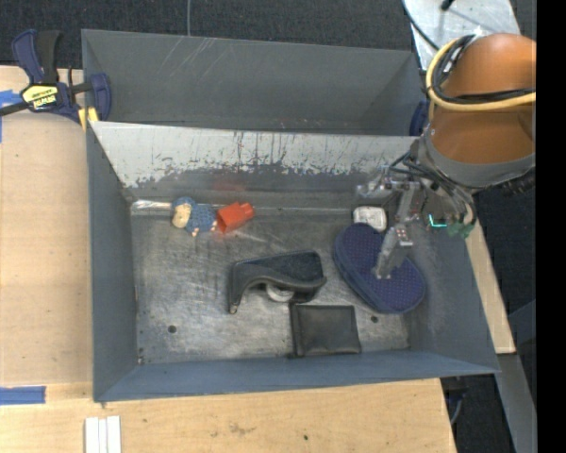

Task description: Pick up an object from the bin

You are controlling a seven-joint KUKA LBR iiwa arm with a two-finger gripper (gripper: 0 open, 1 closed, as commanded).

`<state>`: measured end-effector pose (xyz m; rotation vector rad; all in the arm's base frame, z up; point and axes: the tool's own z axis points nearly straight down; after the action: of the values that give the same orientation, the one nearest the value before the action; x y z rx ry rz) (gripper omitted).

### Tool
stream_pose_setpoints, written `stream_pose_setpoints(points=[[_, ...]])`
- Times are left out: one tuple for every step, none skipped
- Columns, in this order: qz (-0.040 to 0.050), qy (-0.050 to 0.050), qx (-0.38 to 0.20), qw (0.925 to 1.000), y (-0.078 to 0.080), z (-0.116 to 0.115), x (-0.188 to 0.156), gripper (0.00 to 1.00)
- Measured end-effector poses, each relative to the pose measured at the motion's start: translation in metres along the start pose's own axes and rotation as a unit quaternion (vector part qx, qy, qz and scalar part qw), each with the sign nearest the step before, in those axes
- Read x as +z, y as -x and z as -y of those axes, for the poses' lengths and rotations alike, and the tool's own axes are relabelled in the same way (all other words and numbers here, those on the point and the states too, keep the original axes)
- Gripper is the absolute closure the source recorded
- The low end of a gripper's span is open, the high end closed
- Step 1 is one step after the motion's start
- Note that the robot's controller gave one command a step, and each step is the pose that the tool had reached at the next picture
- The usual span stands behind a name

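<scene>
The tool (388, 264) hangs over a dark blue oval pad (405, 293) that lies flat at the right end of the bin (111, 281) floor. The pad's long axis runs from upper left to lower right. I cannot tell whether the tool is apart or together. A small white thing (369, 217) lies just beside the pad's upper end.

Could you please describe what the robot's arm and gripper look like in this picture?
The wrist wears a rounded orange cover with a pale yellow band looped around it, above a grey collar. Below that is the gripper, a slim assembly of silver metal, with thin dark cables beside it and a small green spot of light near them.
</scene>
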<state>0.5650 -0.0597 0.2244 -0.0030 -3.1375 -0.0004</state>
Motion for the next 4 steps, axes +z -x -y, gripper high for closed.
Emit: stream_pose_setpoints(points=[[0.0046,-0.003,-0.064,0.9979,0.028,-0.051,0.153,0.0],[0.0085,-0.004,-0.125,0.9922,0.011,-0.087,0.149,0.0],[0.008,-0.002,-0.148,0.989,-0.011,-0.114,0.15,0.0],[0.0132,-0.002,-0.147,0.989,-0.008,-0.114,0.148,1.0]])
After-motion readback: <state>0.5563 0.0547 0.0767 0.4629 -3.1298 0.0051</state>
